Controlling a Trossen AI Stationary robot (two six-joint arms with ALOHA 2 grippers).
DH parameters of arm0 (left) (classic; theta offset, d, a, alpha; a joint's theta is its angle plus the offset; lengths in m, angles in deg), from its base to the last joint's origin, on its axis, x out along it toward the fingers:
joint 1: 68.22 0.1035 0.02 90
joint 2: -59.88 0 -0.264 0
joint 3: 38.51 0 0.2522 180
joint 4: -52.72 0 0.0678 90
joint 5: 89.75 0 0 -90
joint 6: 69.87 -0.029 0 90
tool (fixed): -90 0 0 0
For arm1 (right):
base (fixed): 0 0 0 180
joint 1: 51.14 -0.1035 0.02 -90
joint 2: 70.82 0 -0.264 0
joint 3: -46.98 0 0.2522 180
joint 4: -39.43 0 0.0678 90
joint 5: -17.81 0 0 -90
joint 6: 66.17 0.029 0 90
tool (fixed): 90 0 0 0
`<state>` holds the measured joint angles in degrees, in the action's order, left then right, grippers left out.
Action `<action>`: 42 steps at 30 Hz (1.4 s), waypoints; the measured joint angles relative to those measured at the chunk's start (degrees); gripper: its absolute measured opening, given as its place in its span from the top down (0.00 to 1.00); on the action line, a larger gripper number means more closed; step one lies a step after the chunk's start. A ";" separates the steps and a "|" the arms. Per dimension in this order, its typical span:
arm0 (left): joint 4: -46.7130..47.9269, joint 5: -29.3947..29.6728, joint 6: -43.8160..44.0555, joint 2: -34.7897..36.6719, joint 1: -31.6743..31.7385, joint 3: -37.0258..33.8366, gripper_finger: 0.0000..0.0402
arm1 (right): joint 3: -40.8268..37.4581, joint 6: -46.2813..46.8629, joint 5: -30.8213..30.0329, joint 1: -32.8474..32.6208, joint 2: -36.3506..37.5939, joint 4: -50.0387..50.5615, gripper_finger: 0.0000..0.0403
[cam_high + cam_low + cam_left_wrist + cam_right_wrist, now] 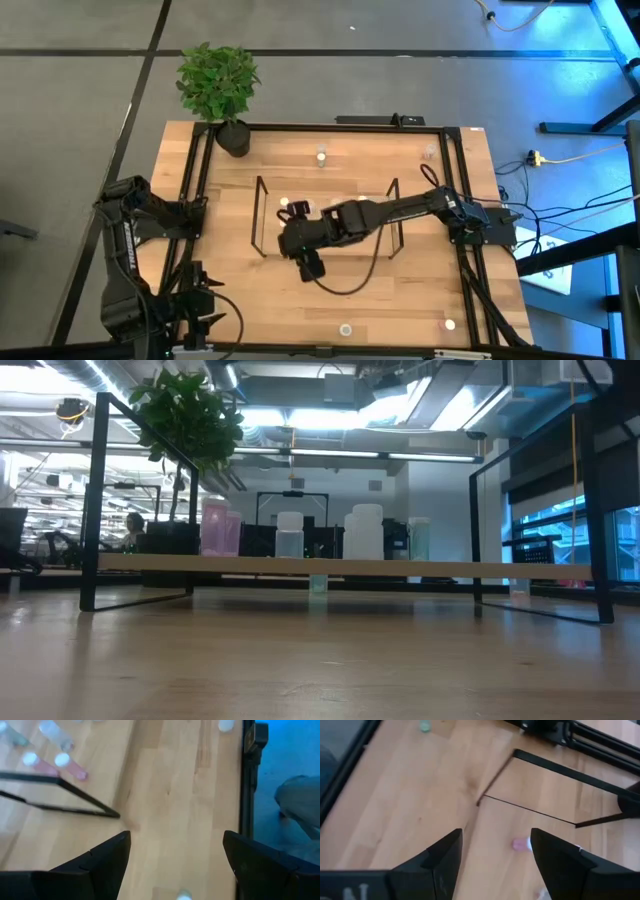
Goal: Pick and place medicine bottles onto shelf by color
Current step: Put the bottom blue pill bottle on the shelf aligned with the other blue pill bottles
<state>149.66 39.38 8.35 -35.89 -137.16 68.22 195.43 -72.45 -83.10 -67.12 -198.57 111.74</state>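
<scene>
Right end effector (495, 852) hovers over the shelf (262, 215), fingers spread wide, holding nothing. A tiny pink bottle (521, 844) with whitish top lies just ahead between its fingers; left end effector (176, 865) also wide, moving near counter (230, 300) edge.

Two robot arms, both matte black with chunky jointed segments. Right arm (410, 208): long slim forearm widening into bulky black wrist block; thin black cable loops from wrist across wood. Left arm (130, 250): boxy black housings, angular brackets, black cable along links. Right gripper (492, 852): two broad black wedge-shaped fingers, faint pale lettering on one finger base. Left gripper (175, 855): matching black wedge fingers with stepped edges.
</scene>
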 joint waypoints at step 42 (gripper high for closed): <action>-23.00 -20.40 7.36 -0.02 -3.64 -25.24 0.22 | -0.05 0.55 10.13 -6.41 1.75 0.37 0.41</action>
<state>126.66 18.98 15.71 -35.91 -140.80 42.98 195.37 -71.90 -72.97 -73.53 -196.82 112.11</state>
